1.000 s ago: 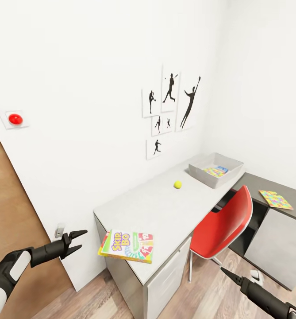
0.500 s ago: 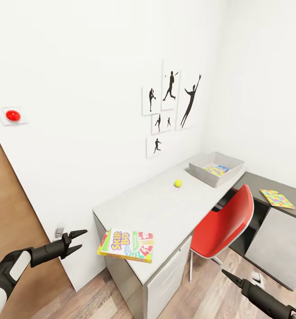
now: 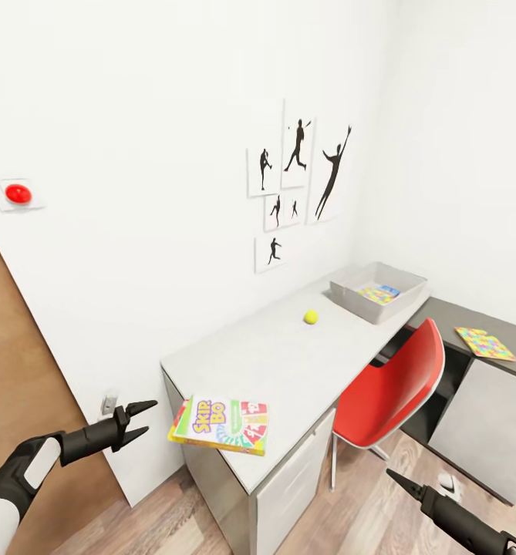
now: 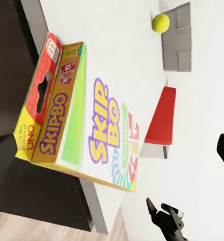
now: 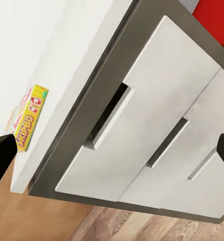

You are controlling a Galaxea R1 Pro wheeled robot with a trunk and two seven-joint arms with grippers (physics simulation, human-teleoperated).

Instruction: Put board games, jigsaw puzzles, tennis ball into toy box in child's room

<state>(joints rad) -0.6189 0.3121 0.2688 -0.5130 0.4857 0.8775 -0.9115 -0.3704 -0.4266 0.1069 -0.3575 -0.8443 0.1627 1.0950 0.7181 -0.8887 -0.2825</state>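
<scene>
White-walled corner, evenly lit.
Silhouette pictures (image 3: 296, 181) are hung on the wall (image 3: 157, 116); a red button (image 3: 18, 193) is mounted beside a wooden door (image 3: 15, 378). A red chair (image 3: 392, 393) is set on a plank floor (image 3: 350, 512).

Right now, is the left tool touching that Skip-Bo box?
Apart. The head view shows wall between the open left tool and the Skip-Bo box.
</scene>
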